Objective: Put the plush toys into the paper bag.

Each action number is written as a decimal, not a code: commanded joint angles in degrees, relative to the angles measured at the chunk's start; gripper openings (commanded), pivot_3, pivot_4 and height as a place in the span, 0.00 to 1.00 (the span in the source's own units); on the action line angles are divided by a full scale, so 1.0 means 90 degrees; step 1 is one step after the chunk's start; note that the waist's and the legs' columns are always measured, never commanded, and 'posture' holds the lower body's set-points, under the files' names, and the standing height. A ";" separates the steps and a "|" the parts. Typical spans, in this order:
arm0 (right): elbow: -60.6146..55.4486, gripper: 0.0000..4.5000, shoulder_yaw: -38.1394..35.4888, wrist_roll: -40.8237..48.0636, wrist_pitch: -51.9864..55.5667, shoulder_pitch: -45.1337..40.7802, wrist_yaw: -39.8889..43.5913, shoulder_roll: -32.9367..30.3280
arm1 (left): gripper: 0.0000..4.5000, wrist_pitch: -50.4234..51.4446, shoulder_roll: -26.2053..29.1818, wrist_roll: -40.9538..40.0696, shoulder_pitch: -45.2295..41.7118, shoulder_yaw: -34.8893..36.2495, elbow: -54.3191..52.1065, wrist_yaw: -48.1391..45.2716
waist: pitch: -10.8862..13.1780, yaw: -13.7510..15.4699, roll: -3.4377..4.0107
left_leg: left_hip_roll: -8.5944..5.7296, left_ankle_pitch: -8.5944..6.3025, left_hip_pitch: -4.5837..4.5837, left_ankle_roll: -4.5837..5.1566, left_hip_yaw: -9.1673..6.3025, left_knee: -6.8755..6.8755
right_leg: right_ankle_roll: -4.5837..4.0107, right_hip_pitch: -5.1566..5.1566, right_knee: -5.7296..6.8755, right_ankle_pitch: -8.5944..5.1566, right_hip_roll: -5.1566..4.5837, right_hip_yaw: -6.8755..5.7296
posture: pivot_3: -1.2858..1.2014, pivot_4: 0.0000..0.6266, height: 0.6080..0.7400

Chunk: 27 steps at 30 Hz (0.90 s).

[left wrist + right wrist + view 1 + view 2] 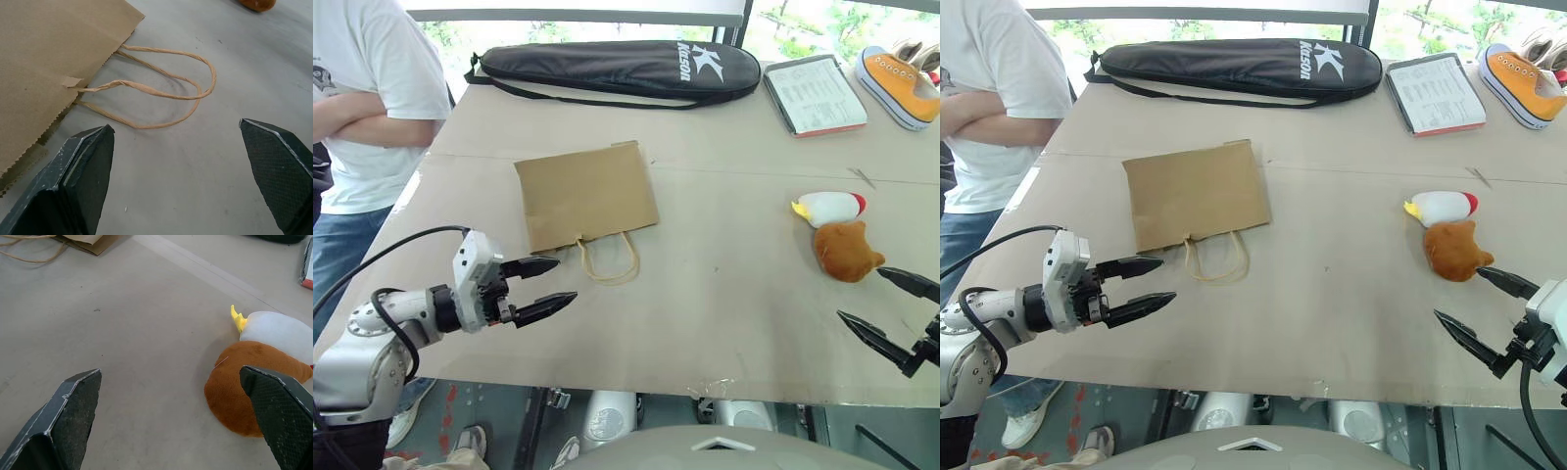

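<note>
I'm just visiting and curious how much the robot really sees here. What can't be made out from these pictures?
- Paper bag: lies flat, so its inside is hidden in both eye views; the left wrist view cuts it off at the edge.
- Printed sheet: text too small to read.
- Orange sneaker: cut off by the eye views' right edge.
- Orange-brown plush toy: partly behind the right gripper's finger in the right wrist view.

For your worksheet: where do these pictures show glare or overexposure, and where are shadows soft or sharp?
Left eye view: the windows behind the black racket case are blown out white. Left wrist view: the paper bag handles cast soft, faint shadows on the table. Right wrist view: even light, a soft shadow under the orange-brown plush toy.
</note>
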 commanded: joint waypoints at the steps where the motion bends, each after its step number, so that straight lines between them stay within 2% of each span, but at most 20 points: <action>1: -0.0394 1.00 0.0224 0.0383 0.0181 -0.0467 -0.0273 -0.0163 | 0.98 -0.0681 0.0188 0.0399 -0.0159 -0.0051 0.0112 -0.0159 | 0.0000 0.0000 0.0000 | 0.0000 0.0000 0.0000 0.0000 0.0000 0.0000 | 0.0000 0.0000 0.0000 0.0000 0.0000 0.0000 | 0.52 0.24 1.00; 4: -0.0889 1.00 0.0813 0.0876 0.0678 -0.1249 -0.0713 -0.0352 | 0.98 -0.2116 0.0369 0.1277 -0.0576 -0.0247 0.0642 -0.0422 | 0.0003 -0.0024 -0.0002 | 0.0009 0.0001 0.0008 -0.0002 0.0011 0.0000 | -0.0004 -0.0002 0.0002 0.0002 0.0001 0.0013 | 0.52 0.24 1.00; 6: -0.0998 1.00 0.1004 0.0980 0.0858 -0.1466 -0.0879 -0.0391 | 0.98 -0.2752 0.0345 0.1553 -0.0896 -0.0341 0.1045 -0.0452 | -0.0002 0.0004 0.0002 | 0.0010 0.0003 0.0011 -0.0005 0.0012 -0.0001 | -0.0008 -0.0005 0.0006 0.0003 0.0005 0.0013 | 0.52 0.24 1.00; 11: -0.1228 1.00 0.1402 0.1045 0.0955 -0.1717 -0.1148 -0.0411 | 0.98 -0.4362 0.0209 0.2176 -0.1647 -0.0743 0.1790 -0.0558 | -0.0006 0.0054 -0.0007 | -0.0014 -0.0008 -0.0006 0.0015 0.0013 -0.0016 | 0.0018 -0.0004 -0.0016 0.0009 -0.0006 0.0004 | 0.52 0.24 1.00; 20: -0.1423 1.00 0.1778 0.0907 0.0819 -0.1744 -0.1388 -0.0403 | 0.98 -0.6971 -0.0159 0.3658 -0.2864 -0.2123 0.3416 -0.0356 | -0.0006 0.0007 -0.0010 | -0.0032 -0.0018 -0.0001 0.0032 0.0034 -0.0014 | 0.0033 -0.0003 -0.0014 0.0009 -0.0011 0.0016 | 0.52 0.24 1.00; 23: -0.1469 1.00 0.1773 0.0893 0.0803 -0.1716 -0.1440 -0.0402 | 0.80 -0.7367 -0.0280 0.3615 -0.3078 -0.2411 0.3845 -0.0416 | -0.0006 -0.0004 -0.0010 | -0.0032 -0.0018 0.0001 0.0032 0.0035 -0.0014 | 0.0034 -0.0003 -0.0012 0.0009 -0.0009 0.0018 | 0.52 0.24 1.00; 24: -0.1481 1.00 0.1766 0.0910 0.0815 -0.1701 -0.1455 -0.0395 | 0.69 -0.7232 -0.0342 0.3453 -0.3139 -0.2439 0.3869 -0.0454 | -0.0006 -0.0003 -0.0010 | -0.0030 -0.0018 0.0001 0.0032 0.0036 -0.0014 | 0.0034 -0.0004 -0.0012 0.0009 -0.0009 0.0019 | 0.52 0.24 1.00; 27: -0.1481 0.81 0.1715 0.0982 0.0828 -0.1606 -0.1499 -0.0329 | 0.38 -0.6718 -0.0460 0.2868 -0.3238 -0.2441 0.3660 -0.0605 | -0.0006 0.0002 -0.0012 | -0.0026 -0.0018 0.0000 0.0032 0.0034 -0.0012 | 0.0036 -0.0004 -0.0011 0.0008 -0.0008 0.0018 | 0.52 0.24 1.00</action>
